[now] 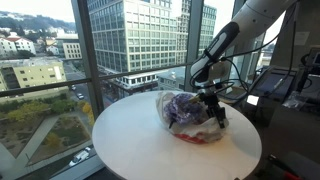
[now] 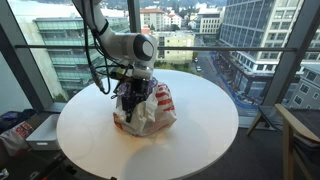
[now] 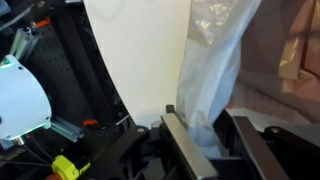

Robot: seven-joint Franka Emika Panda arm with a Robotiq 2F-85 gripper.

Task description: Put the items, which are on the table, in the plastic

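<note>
A crumpled white plastic bag with red print and a purple item inside lies on the round white table; it shows in both exterior views. My gripper is down at the bag's edge, on its side away from the windows. In the wrist view a fold of the plastic runs down between my two fingers, which are part open. I see no loose items on the table outside the bag.
Tall windows ring the table's far side. A dark desk with equipment stands beside the table. A wooden chair is near the table edge, and a bag lies on the floor.
</note>
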